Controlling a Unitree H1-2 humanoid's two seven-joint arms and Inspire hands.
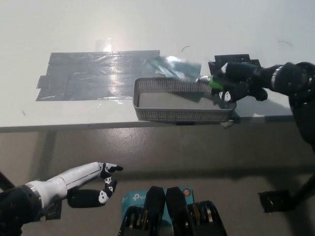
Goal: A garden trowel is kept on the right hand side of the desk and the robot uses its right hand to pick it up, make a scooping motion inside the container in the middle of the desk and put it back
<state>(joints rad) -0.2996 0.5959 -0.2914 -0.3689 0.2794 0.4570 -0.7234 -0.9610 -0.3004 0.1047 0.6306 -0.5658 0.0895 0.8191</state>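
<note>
Grey mesh makes up the container (184, 115) in the middle of the white desk (74, 24). The black right hand (238, 81) is closed tight around the green handle of the trowel (172, 66). It holds the trowel up by the right end of the container. The shiny blade points to the left and hangs over the far rim of the container. The blade is very blurry, so I cannot tell if it touches the rim or floats just above it.

The white left hand (93, 181) rests low down, in front of the desk and well away from everything. Its fingers are apart and it holds nothing.

How far along is the job? The pick-up is done, because the trowel is in the hand and off the desk. The blade is right at the container, so I think the trowel is being lifted out of it now. Putting the trowel back on the right side of the desk is not done yet.

Now the count. There is one trowel. There is one container. There is one big patch of grey tape (93, 73) stuck on the desk, to the left of the container. There are two robot hands, one black and one white.
</note>
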